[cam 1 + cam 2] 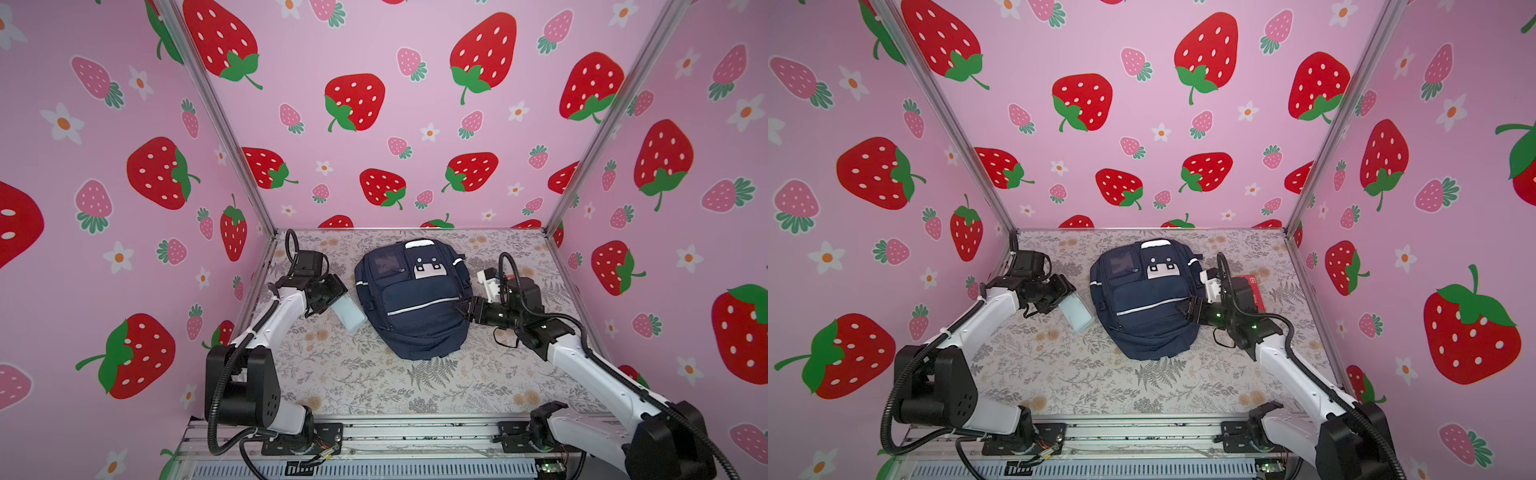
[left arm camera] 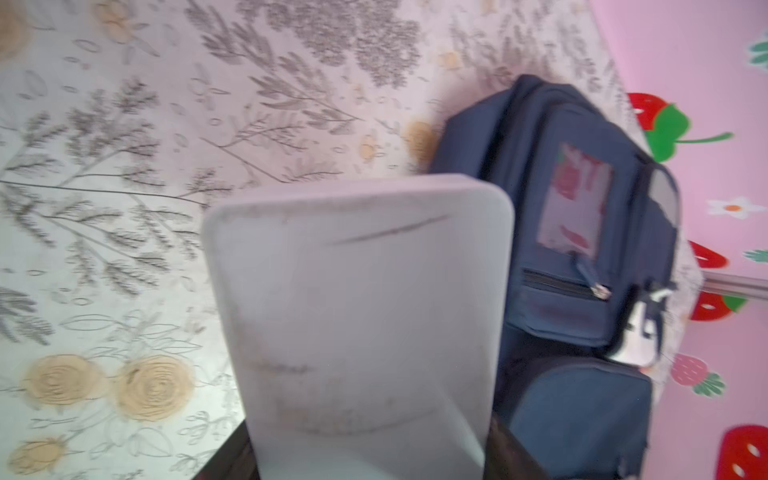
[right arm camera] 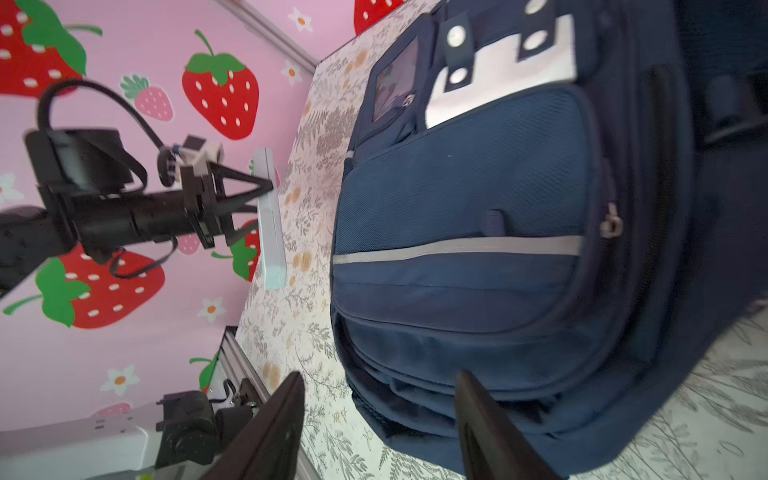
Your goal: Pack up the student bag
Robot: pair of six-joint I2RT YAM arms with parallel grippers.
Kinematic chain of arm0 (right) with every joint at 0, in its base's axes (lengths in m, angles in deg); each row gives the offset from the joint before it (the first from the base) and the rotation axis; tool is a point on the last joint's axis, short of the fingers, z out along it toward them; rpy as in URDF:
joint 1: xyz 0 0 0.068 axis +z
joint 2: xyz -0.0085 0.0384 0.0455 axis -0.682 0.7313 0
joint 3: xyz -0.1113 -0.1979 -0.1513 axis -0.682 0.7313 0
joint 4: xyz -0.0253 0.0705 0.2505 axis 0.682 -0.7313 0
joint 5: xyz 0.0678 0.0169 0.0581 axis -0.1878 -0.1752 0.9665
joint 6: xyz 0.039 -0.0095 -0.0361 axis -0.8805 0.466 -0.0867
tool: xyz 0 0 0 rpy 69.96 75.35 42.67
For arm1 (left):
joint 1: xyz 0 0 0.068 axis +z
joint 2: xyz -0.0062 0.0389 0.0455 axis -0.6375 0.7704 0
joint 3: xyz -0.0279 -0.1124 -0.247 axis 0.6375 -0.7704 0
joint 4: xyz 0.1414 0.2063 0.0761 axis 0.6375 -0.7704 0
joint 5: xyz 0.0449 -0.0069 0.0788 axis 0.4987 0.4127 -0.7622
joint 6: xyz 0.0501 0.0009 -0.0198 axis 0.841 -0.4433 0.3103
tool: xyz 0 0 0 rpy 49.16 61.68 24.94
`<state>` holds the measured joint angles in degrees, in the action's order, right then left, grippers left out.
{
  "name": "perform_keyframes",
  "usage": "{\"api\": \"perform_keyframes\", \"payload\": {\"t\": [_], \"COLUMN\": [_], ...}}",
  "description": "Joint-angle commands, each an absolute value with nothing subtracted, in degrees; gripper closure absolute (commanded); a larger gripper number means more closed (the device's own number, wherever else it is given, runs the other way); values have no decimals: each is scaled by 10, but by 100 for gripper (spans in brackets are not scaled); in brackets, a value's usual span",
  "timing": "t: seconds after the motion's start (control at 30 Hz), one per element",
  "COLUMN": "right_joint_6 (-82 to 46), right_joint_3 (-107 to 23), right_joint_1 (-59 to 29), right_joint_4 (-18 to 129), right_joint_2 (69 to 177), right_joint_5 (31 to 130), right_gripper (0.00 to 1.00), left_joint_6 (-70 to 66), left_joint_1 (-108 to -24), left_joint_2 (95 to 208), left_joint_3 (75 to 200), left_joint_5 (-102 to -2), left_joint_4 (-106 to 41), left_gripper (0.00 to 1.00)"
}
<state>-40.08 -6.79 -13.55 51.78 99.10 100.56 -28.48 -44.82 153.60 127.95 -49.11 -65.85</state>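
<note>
We see the student bag (image 1: 415, 307) flat and front up, mid-frame in both top views, on the flowered table (image 1: 353, 374). Its white patch with black squares sits at the upper end, toward the back wall. Zips look closed from the top views.

Left of the bag, the left fingers (image 2: 226, 463) grip a pale flat case (image 1: 348, 313) by one end. The case points down-right in frame, its free corner just beside the bag's left edge; touching or not, we can't tell. In the left wrist view the case fills centre frame, blurred, with the bag at the right.

The right fingers (image 3: 282, 419) stand apart, open, at the bag's right edge in both top views. In the right wrist view the bag's side shows just past the two tips; contact unclear.

A red flat thing (image 1: 1258, 293) peeks out behind the right arm, right of the bag
</note>
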Motion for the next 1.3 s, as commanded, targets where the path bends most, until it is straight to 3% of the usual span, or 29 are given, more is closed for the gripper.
{"api": "perform_keyframes", "payload": {"t": [0.0,0.4,1.07,1.27], "right_joint_6": [-367,-322,-352,-353], "right_joint_3": [-115,-219,-218,-226], "right_joint_1": [-99,-22,4,7], "right_joint_4": [508,458,449,435], "right_joint_2": [1007,1079,1127,1125], "right_joint_5": [974,959,924,905], "right_gripper": [42,41,48,67], "left_joint_6": [-318,-330,-279,-276], "left_joint_1": [-484,-661,-727,-727], "left_joint_2": [1531,1603,1640,1644], "left_joint_3": [1323,1401,1448,1454], "left_joint_5": [-431,-334,-344,-346], "left_joint_4": [-641,-510,-518,-517], "left_gripper": [49,54,56,54]}}
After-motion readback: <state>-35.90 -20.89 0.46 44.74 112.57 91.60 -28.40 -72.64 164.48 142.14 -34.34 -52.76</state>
